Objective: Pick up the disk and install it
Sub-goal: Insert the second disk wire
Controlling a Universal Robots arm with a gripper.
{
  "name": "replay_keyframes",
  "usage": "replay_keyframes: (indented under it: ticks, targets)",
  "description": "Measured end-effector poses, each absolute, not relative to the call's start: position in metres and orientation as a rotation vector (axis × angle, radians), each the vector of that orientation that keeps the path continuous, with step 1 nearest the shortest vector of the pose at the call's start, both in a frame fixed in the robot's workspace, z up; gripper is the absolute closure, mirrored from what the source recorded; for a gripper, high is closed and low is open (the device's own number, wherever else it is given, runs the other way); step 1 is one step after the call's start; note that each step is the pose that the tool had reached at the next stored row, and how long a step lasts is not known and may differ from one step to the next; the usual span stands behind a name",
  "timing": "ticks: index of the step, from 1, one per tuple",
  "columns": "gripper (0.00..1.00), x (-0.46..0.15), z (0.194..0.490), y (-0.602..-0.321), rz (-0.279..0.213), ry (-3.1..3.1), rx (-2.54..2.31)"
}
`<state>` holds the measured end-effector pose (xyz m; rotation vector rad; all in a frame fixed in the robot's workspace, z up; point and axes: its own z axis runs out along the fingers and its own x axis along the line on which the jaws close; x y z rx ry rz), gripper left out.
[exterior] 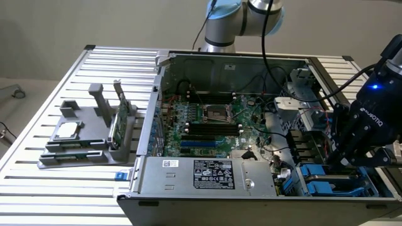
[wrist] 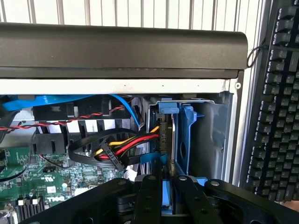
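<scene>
**Item:** disk point(wrist: 167, 140), silver-grey drive in a blue plastic frame.
**Location:** stands on edge inside the drive bay point(wrist: 205, 135), at the near corner of the open computer case point(exterior: 157, 94) on the exterior view's right. Blue frame tab visible at the upper end. Depth of seating in the bay: cannot tell.

**Tool:** gripper point(wrist: 167, 186), reaching down into the same bay; seen in the exterior view low at the case's corner point(exterior: 342, 162). Fingers point(wrist: 148, 196) drawn close together with the disk's blue-framed edge between them; reads as a narrow pinch on the disk, not a wide spread.

**Adjacent:** bundle of red, yellow and black power leads point(wrist: 135, 142) ending right beside the disk's edge; whether plugged in or merely touching: cannot tell. Blue data cable point(wrist: 56, 100) looping along the case wall. Motherboard point(exterior: 207, 125) at the case's middle, power supply point(exterior: 204, 174) along the near side.

**Elsewhere:** grey parts stand point(exterior: 88, 136) on the slatted table point(exterior: 37, 188), well apart from the case on the exterior view's left, holding a green circuit card point(exterior: 118, 125) upright and a square silver chip point(exterior: 67, 130) lying flat. Keyboard point(wrist: 275, 116) just outside the case wall.

**Step in hand, by judgement:** installation, not pick-up; disk already off the stand and within the bay, gripped.

**Demands of the move:** straight travel along the bay's rails, frame kept square to the slot, power leads kept clear of the disk's edge, grip held until the frame sits home.
</scene>
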<state>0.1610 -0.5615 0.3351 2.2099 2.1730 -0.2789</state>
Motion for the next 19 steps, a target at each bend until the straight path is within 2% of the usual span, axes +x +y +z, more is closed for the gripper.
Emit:
replay_keyframes:
  ticks: [4,5,6,8,9,10,19]
  targets:
    - [0.82,0.161,0.335,-0.562,-0.281,2.174,2.211]
    - [0.76,0.161,0.335,-0.562,-0.282,2.174,2.211]
    - [0.76,0.161,0.336,-0.562,-0.283,2.175,2.211]
    - [0.64,0.161,0.338,-0.563,-0.284,2.175,2.211]
    - [0.64,0.161,0.339,-0.563,-0.285,2.176,2.212]
    - [0.58,0.161,0.341,-0.563,-0.286,2.176,2.212]
    - [0.58,0.140,0.344,-0.567,-0.287,2.176,2.212]
